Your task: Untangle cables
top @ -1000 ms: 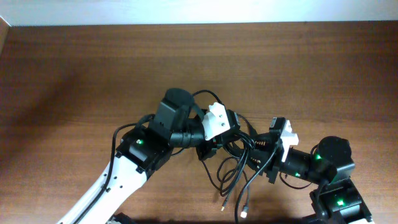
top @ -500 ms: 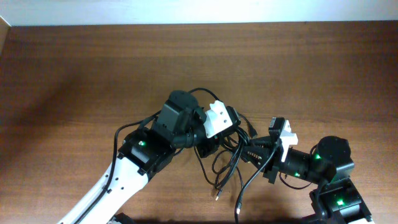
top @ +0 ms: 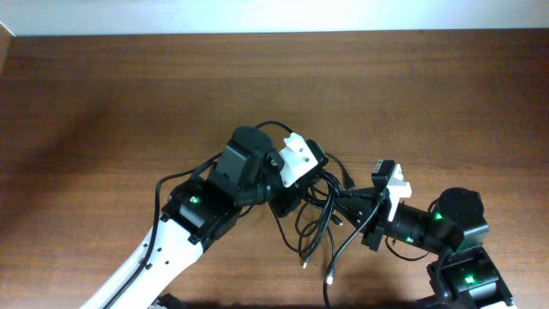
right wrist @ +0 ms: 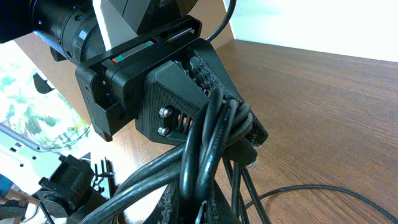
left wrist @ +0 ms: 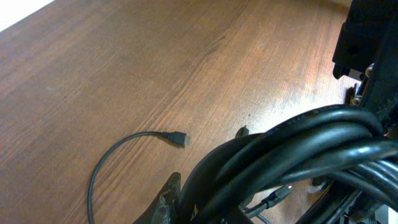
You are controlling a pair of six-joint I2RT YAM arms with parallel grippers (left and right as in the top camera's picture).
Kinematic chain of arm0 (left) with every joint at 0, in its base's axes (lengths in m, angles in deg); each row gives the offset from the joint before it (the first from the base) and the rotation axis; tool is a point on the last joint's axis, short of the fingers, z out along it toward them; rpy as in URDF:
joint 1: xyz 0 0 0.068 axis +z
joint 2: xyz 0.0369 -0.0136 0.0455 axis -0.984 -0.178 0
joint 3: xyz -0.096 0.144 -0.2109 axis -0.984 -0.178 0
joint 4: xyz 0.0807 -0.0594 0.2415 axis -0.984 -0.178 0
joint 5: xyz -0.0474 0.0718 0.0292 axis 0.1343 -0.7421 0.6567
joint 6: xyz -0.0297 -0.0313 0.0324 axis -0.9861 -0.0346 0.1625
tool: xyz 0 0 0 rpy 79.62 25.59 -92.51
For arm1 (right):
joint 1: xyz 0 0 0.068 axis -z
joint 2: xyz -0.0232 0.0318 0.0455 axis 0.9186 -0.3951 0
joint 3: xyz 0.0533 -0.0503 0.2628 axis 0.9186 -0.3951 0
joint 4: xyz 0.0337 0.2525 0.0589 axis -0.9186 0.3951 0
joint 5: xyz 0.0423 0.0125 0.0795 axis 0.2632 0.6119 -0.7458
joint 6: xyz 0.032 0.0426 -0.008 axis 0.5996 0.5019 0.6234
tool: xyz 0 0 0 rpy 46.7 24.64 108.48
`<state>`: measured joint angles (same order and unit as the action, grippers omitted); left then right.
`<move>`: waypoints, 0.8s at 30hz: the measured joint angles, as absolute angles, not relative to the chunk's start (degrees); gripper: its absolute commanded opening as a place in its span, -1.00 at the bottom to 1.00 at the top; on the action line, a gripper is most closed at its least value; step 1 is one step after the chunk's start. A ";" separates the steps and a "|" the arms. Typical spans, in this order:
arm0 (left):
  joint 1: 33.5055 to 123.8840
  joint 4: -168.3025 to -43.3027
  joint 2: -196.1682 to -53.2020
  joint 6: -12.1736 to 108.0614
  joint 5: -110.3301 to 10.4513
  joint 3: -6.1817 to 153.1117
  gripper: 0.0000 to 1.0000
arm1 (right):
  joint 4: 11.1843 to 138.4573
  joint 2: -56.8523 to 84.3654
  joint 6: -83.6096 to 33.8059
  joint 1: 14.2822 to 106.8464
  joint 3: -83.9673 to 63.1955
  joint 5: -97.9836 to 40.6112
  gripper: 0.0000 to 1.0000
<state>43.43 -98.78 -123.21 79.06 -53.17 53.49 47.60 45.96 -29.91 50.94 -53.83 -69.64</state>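
Black and blocky, the left claw [top: 313, 184] was pinched narrow on a bunch of thin black flexible cables [top: 316, 227]. From the right wrist camera I could see several strands squeezed side by side in its grip and bulging out on either side. Facing it from just beside, the right claw [top: 345, 210] was closed down tight as well. The same strands ran straight into the gap between its fingers at the bottom of its own view, so both arms gripped the one tangle, and the bunch was lifted between them.

Below the two grips the cords sagged in overlapping loops towards the near edge of the brown wooden worktop [top: 129, 103]. Two loose tails hung out of the knot, each ending in a small pale metal-tipped plug [top: 330, 279]. The left wrist view showed one more thin strand curving flat across the wood. Its little dark plug [left wrist: 178, 138] lay apart from the thick bundle [left wrist: 298, 143] that filled the foreground.
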 measured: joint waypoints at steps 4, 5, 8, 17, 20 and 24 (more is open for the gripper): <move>43.38 -100.22 -123.10 78.31 -53.44 53.49 -0.45 | 47.99 45.96 -29.80 50.94 -53.83 -69.81 -0.92; 43.36 -100.57 -122.99 78.23 -53.44 53.49 -0.22 | 47.97 45.96 -29.84 50.94 -53.83 -69.96 -0.92; 43.38 -102.16 -122.93 77.92 -53.90 53.49 0.33 | 47.84 45.96 -29.97 50.94 -53.83 -70.05 -0.92; 43.43 -103.93 -115.60 77.81 -54.35 53.49 0.86 | 47.82 45.96 -31.33 50.94 -53.83 -70.07 -0.92; 44.15 -104.02 -110.36 78.34 -54.49 53.49 0.85 | 47.79 45.96 -31.50 50.94 -53.83 -70.07 -0.92; 46.40 -106.60 -106.64 78.31 -54.49 53.49 0.96 | 46.79 45.96 -32.18 50.94 -53.85 -71.12 -0.92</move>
<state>46.40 -106.60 -106.64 78.31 -54.49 53.49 46.79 45.96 -32.18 50.94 -53.85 -71.12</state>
